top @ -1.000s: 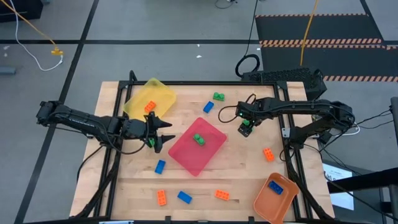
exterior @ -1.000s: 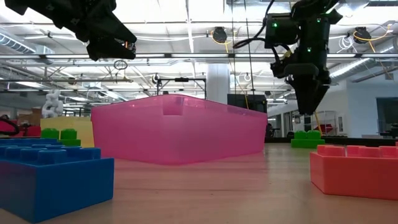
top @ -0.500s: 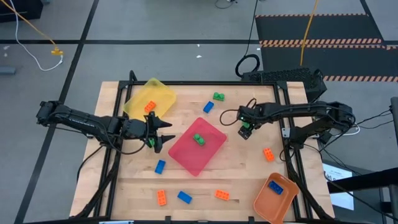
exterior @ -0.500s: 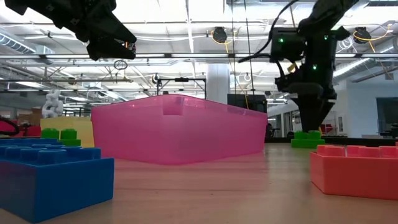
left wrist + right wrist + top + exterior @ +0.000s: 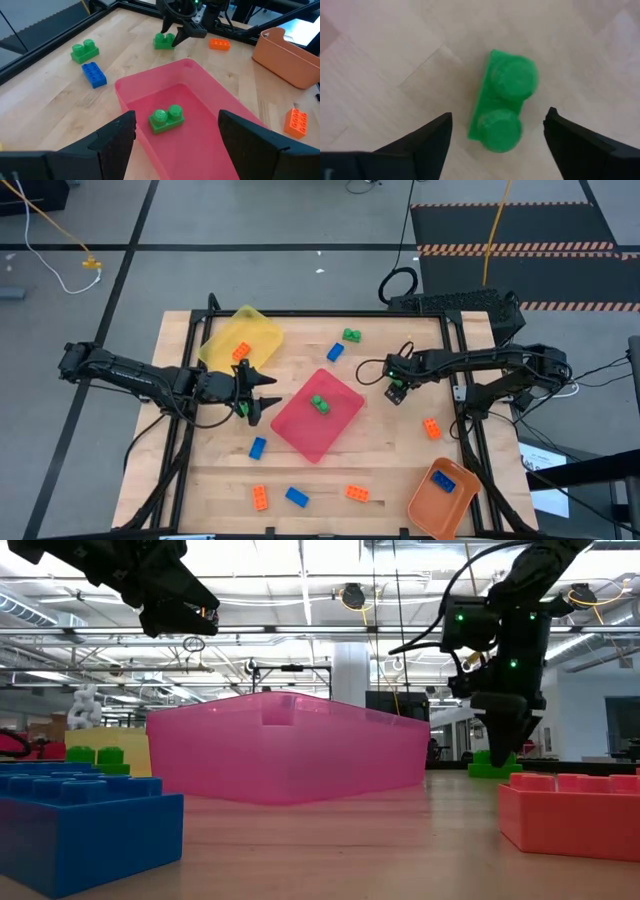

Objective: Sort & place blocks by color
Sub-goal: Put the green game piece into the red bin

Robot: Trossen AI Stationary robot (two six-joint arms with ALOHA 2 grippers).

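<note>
Counting from the high view, three trays are seen: yellow tray [image 5: 243, 336] with one orange block [image 5: 240, 352], pink tray [image 5: 318, 416] with one green block [image 5: 319, 404], orange tray [image 5: 440, 496] with one blue block [image 5: 444, 481]. Loose on the table [image 5: 210, 470] are three orange, three blue and three green. The right end effector [image 5: 496, 137] is spread astride a green block [image 5: 504, 101]; the left end effector [image 5: 258, 392] is held apart beside the pink tray.

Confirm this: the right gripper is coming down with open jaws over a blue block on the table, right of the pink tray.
Wrong in one respect: the block under the right gripper is green, not blue. The right wrist view shows a green two-stud block lying on the wooden table between the open jaws. The rest stands: it lies right of the pink tray in the high view.
</note>
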